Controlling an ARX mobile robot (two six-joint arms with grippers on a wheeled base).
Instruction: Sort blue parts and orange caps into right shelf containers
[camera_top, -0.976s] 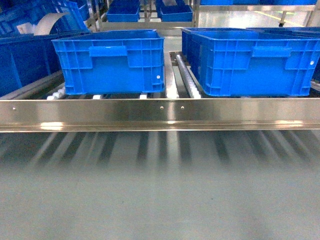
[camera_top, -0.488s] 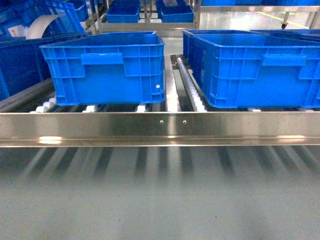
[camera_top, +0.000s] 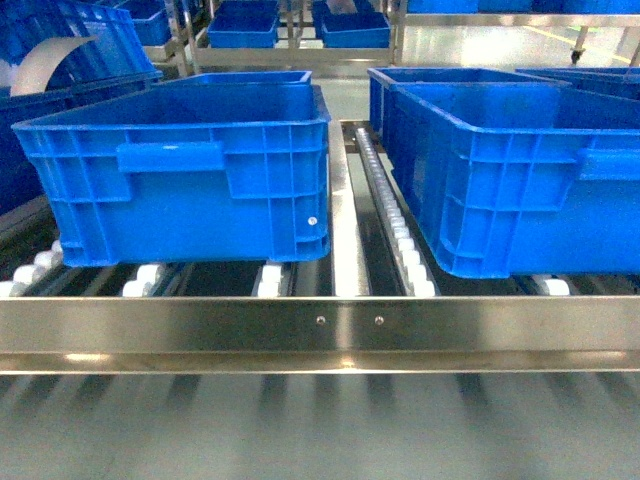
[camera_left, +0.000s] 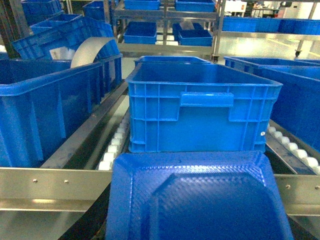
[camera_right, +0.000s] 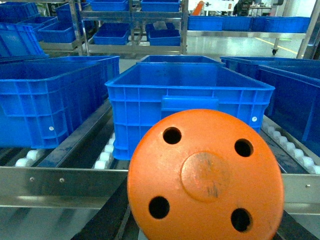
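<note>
Two large blue crates (camera_top: 190, 180) and (camera_top: 520, 170) sit side by side on a roller shelf behind its steel front rail (camera_top: 320, 330). A blue part (camera_left: 200, 200) fills the left wrist view and an orange cap (camera_right: 205, 175) the right; neither gripper is visible, but both parts are most likely clamped. Each piece should probably clear the rail and crate rim before release

The crates (camera_top: 190, 180) are moulded bright-blue plastic, ribbed and semi-gloss, with smooth rolled rims. The shelf rail (camera_top: 320, 335) ahead of them is brushed metal (it throws back soft glare). White plastic rollers (camera_top: 405, 245) line the tracks. Close before the left wrist camera, the blue part (camera_left: 200, 200) shows a fine woven texture; the orange cap (camera_right: 207, 175), before the right one, looks matt and slightly scuffed.
</note>
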